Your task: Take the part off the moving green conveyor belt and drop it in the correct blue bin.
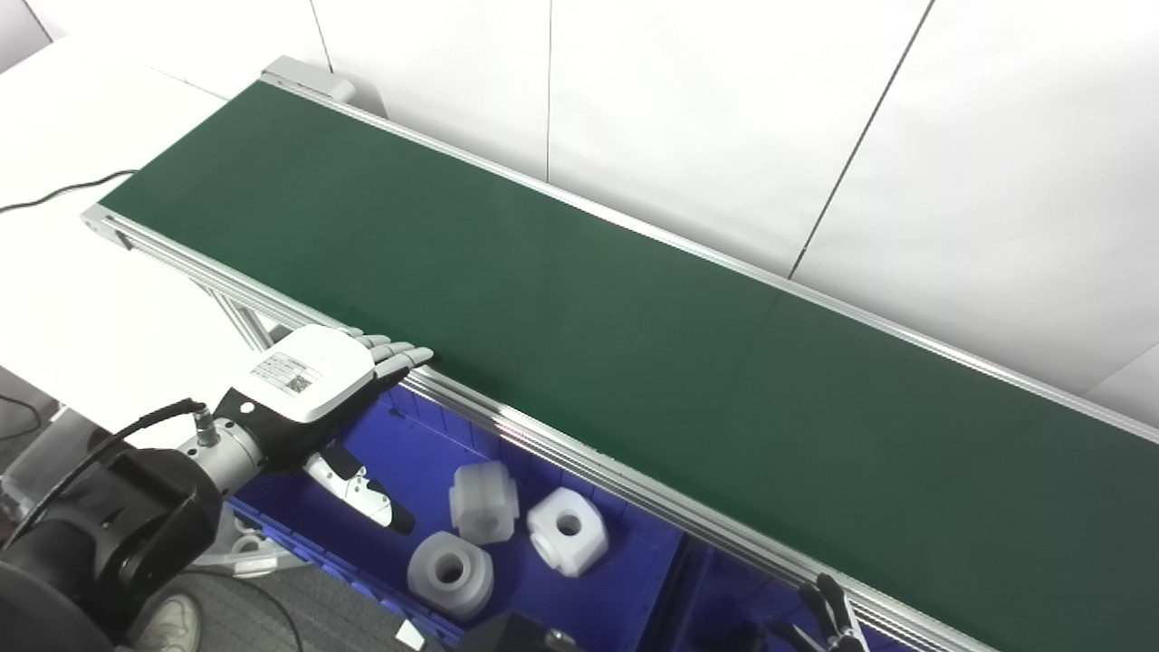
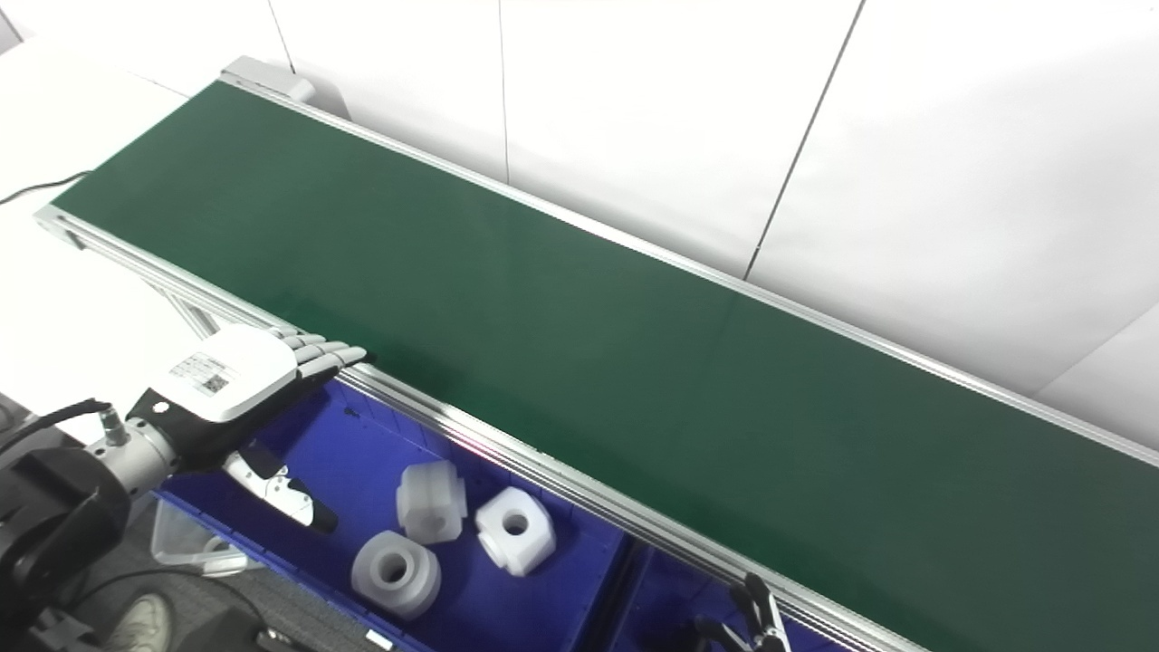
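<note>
Where the scene is widest, the green conveyor belt (image 1: 579, 308) runs diagonally from the upper left to the lower right, bordered on both long edges by an aluminium side rail (image 1: 579, 457); no part is visible anywhere on its surface. Behind the belt stands a white panelled wall (image 1: 724, 118), and to the left lies a white table surface (image 1: 72, 299) with a black cable (image 1: 54, 192) trailing across it. Below the near rail sits a blue bin (image 1: 426, 453), open at the top, and a second blue bin (image 1: 715, 598) adjoins it on the right, only partly in view. The first bin holds three white parts: a ring-shaped part (image 1: 450, 573) at the front, a blocky part (image 1: 483, 502) behind it, and a part with a round bore (image 1: 567, 530) just beside that one. The left hand (image 1: 312, 385) hovers over the left end of the first bin, palm down, fingers (image 1: 398, 355) extended and lying close together with their tips at the near rail, thumb (image 1: 362, 493) pointing down into the bin; it holds nothing. The right hand (image 1: 838, 620) shows only as dark fingertips at the bottom edge, and it is open.
</note>
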Robot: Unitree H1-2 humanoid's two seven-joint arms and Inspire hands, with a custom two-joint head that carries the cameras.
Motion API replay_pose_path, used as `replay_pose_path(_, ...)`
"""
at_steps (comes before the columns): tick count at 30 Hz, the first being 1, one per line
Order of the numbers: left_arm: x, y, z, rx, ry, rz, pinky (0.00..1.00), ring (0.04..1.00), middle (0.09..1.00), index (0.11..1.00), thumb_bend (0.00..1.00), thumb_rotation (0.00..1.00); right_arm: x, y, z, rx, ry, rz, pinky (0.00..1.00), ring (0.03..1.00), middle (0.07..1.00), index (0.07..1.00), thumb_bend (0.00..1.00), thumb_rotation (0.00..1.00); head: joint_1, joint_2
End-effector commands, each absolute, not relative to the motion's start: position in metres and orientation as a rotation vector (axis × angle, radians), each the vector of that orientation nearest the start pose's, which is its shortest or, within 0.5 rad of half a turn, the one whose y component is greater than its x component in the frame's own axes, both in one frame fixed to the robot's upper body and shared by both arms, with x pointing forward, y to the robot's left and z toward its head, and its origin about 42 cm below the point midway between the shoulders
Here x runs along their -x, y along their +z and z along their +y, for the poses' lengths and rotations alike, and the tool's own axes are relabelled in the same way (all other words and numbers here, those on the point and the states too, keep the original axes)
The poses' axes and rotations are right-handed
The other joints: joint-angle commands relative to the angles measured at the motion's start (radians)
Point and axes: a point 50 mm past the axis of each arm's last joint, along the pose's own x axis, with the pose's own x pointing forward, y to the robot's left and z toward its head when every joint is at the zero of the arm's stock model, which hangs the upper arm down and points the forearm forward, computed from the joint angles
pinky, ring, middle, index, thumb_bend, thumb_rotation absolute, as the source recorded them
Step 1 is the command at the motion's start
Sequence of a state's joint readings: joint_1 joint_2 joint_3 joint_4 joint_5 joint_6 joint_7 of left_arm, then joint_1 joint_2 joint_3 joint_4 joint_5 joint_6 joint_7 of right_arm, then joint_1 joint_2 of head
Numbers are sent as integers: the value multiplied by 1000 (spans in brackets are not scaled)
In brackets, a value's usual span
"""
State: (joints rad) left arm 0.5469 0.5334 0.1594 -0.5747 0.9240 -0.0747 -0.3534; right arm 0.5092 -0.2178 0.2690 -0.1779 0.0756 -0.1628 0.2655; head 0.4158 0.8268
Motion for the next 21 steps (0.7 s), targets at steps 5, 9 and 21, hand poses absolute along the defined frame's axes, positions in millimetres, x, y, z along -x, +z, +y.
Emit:
replay_pose_path(5,-121,220,328,-1278,-206,-135,799,835,866,857,1000,763,-96,61,-209,1,440,169,934,838,960,1000,868,930,-11,0)
replay_pose_path(9,-128,251,300,-1033,-162,-262,707,823,853,838,913,695,-99,59,-204,40,411,127,959,899,989,1000,894,952,-79,6)
replay_pose_path(21,-159,245,208,-291,-209,-450,779,838,841,808,804,631,-111,67,-138,73,357,12,981,966,984,971,856,961,-502,23)
